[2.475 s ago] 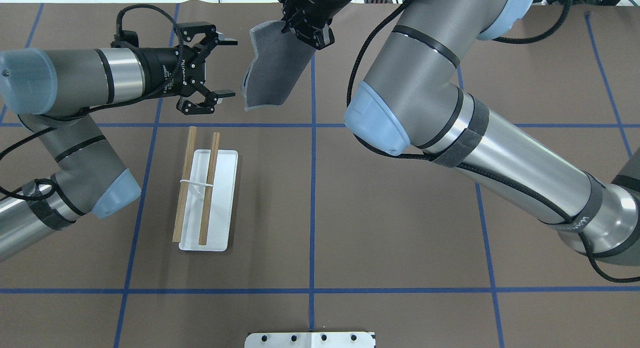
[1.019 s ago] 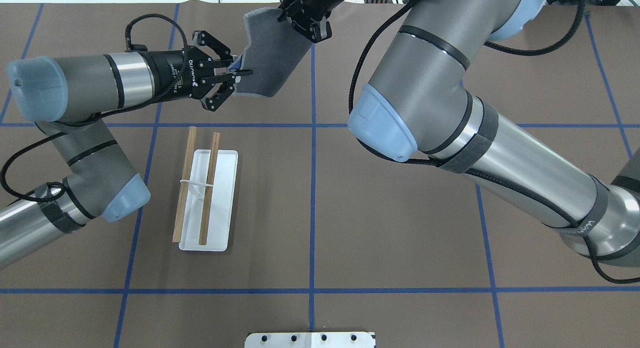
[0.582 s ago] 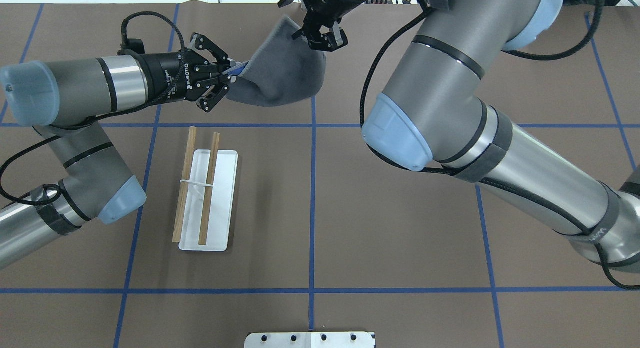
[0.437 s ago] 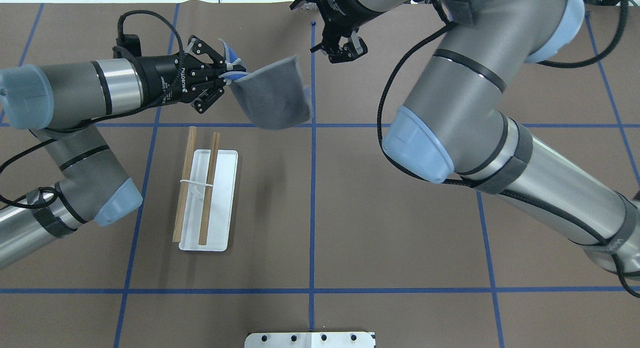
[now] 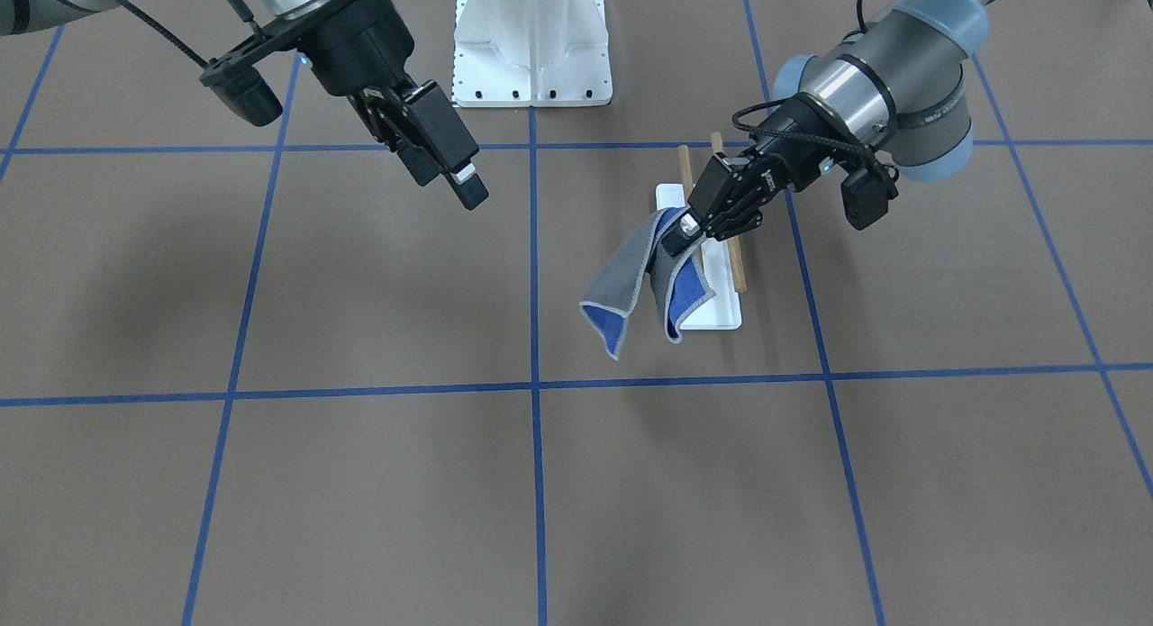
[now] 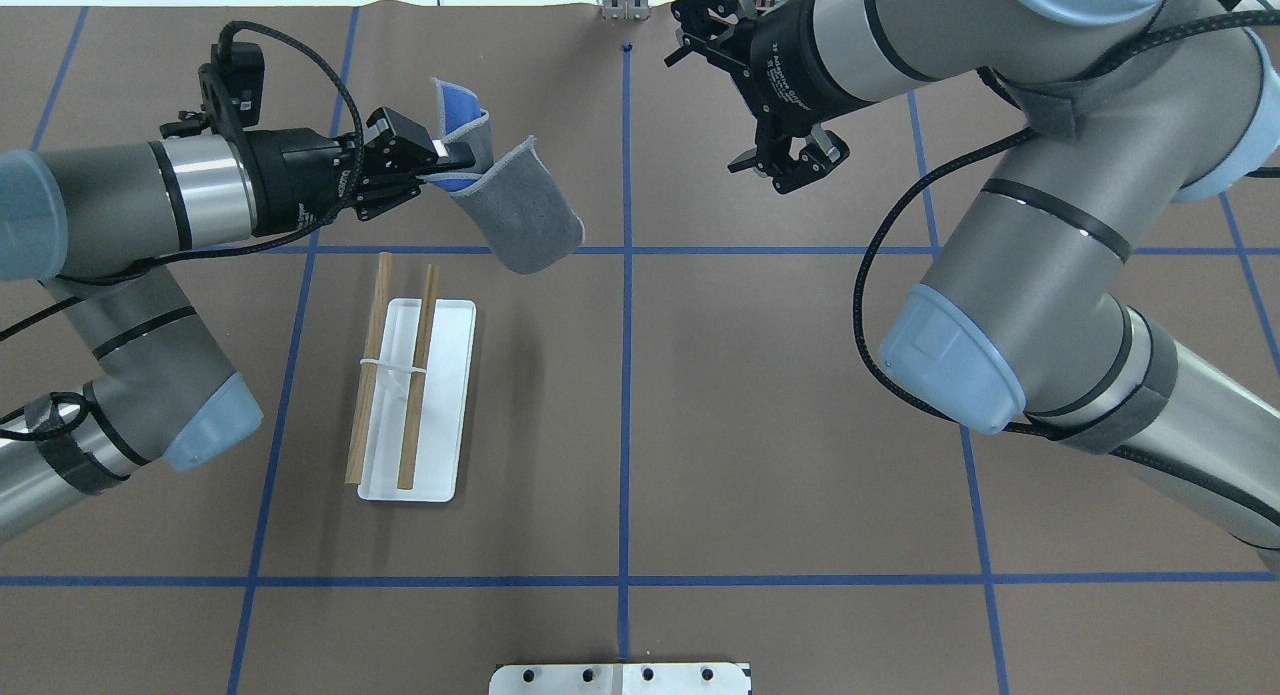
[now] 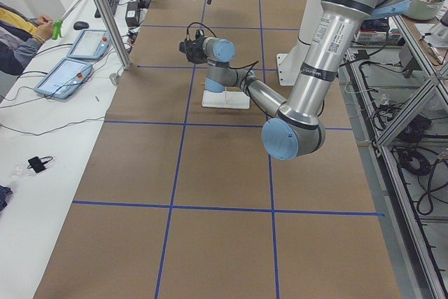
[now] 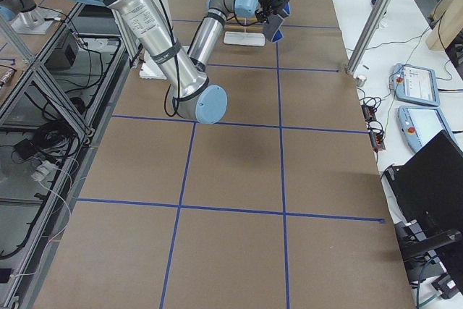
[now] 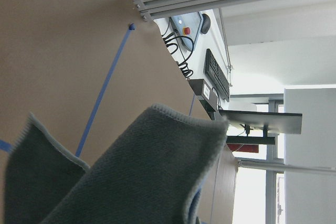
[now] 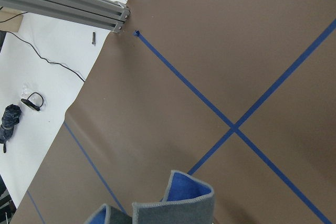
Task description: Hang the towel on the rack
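We've got the grey-and-blue cloth towel (image 6: 520, 220) pinched in left jaws, upper left; right jaws spread, empty. Draping it on the white two-dowel wooden rack (image 6: 450, 375) remains.

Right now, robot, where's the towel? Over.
Left gripper shut on towel, towel dangling in the air. Right gripper open, empty, apart from it. Rack bare, towel not yet hung.

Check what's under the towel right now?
The towel, pinched in the left gripper, hangs over brown table and blue tape. The rack carries no cloth. The spot directly beneath the towel is clear.
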Robot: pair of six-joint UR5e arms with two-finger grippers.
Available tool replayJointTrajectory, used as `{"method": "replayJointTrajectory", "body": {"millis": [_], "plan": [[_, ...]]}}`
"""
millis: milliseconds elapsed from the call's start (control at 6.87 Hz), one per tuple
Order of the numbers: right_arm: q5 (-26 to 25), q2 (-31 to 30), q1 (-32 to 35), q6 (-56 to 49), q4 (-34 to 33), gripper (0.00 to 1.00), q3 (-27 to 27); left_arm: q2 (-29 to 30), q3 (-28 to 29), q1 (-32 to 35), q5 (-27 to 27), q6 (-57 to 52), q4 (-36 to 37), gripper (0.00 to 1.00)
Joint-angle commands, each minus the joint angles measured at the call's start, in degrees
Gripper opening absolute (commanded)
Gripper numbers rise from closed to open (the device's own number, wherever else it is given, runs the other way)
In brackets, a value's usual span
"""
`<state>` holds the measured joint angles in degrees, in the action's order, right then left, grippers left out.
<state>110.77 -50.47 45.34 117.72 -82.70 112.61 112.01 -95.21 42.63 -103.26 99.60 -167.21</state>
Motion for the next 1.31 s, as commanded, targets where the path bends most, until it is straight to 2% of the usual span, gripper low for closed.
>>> {"method": "replayJointTrajectory", "body": {"millis": [0, 146, 437, 728, 873, 1165], "plan": [[-0.12, -1.65, 0.1, -3.08, -0.01, 1.0, 0.42, -2.48, 1.5, -2.54, 0.43, -20.37, -8.52, 0.0], [-0.12, -1.83, 0.27, -3.98, -0.01, 1.0, 0.42, -2.06, 1.95, -2.64, 0.43, -27.9, -8.83, 0.0], [-0.38, -1.92, 0.1, -4.16, 0.17, 1.0, 0.42, -1.36, 2.4, -4.04, 0.52, -33.91, -9.01, 0.0], [-0.47, -2.79, 0.27, -8.97, 0.25, 1.0, 0.15, -1.44, 1.79, -4.66, 0.26, -35.35, -9.27, 0.0], [-0.91, -2.88, 0.62, -10.04, 0.34, 1.0, 0.15, -2.66, -0.31, -5.53, 0.34, -39.18, -9.19, 0.0], [-1.0, -4.37, 0.97, -10.14, 0.43, 1.0, 0.07, -7.23, -1.64, -8.96, 0.69, -37.31, -10.94, 0.0]]}}
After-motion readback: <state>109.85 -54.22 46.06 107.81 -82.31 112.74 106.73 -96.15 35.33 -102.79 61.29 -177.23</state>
